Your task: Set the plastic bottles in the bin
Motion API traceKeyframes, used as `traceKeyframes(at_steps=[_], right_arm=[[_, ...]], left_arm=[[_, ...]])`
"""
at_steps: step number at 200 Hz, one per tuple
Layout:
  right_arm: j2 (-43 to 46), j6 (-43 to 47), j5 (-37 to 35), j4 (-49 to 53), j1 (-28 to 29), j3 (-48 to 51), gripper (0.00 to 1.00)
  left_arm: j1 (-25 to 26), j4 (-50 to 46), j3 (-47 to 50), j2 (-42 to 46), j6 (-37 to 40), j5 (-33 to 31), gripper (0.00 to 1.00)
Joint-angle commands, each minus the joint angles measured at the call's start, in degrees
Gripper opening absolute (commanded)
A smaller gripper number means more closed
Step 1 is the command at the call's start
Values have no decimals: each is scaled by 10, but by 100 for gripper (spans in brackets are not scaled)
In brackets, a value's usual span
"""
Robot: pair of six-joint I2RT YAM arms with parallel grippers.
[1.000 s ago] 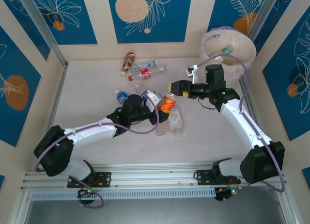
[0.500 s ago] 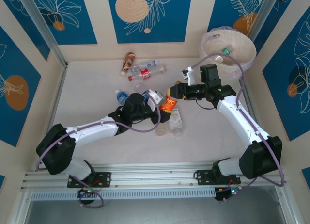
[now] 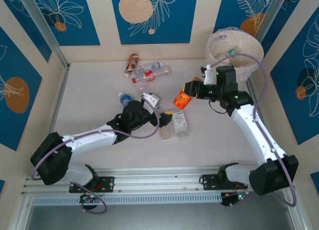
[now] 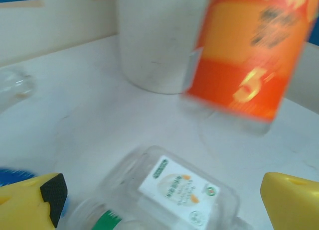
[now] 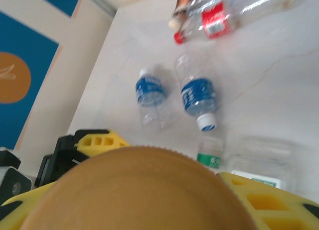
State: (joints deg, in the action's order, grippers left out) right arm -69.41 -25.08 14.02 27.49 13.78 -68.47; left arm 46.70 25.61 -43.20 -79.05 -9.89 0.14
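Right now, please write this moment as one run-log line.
right tool: shut on orange bottle, off table | left tool: open, above clear bottle | bin: not reached

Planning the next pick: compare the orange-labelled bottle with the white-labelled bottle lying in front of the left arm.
The orange-labelled bottle is held above the table by the right gripper; the white-labelled bottle lies on its side on the table, ungripped. The orange-labelled bottle has a bright wraparound label; the white-labelled bottle has a small white patch on a clear, flat side. Both are plastic bottles outside the bin.
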Motion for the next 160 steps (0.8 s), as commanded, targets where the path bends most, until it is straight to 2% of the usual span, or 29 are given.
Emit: traceKeyframes(at_steps=[1, 17, 34, 60, 72, 114, 160], right_arm=[[31, -15, -53, -23, -12, 10, 0], [45, -22, -68, -30, -22, 13, 0], [55, -31, -81, -40, -35, 16, 0], [68, -48, -101, -69, -52, 21, 0], [73, -55, -112, -83, -58, 21, 0], [78, -62, -155, -153, -74, 13, 0], [25, -43, -199, -179, -99, -59, 0]], left_arm=[[-10, 26, 22, 31, -28, -122, 100], [-11, 24, 40, 48, -44, -174, 100], [-12, 5, 55, 69, -79, -258, 100], [-15, -118, 44, 106, -174, -414, 100], [-19, -156, 48, 124, -217, -458, 100], [-36, -148, 110, 187, -271, -489, 100], [-50, -172, 129, 213, -295, -475, 100]])
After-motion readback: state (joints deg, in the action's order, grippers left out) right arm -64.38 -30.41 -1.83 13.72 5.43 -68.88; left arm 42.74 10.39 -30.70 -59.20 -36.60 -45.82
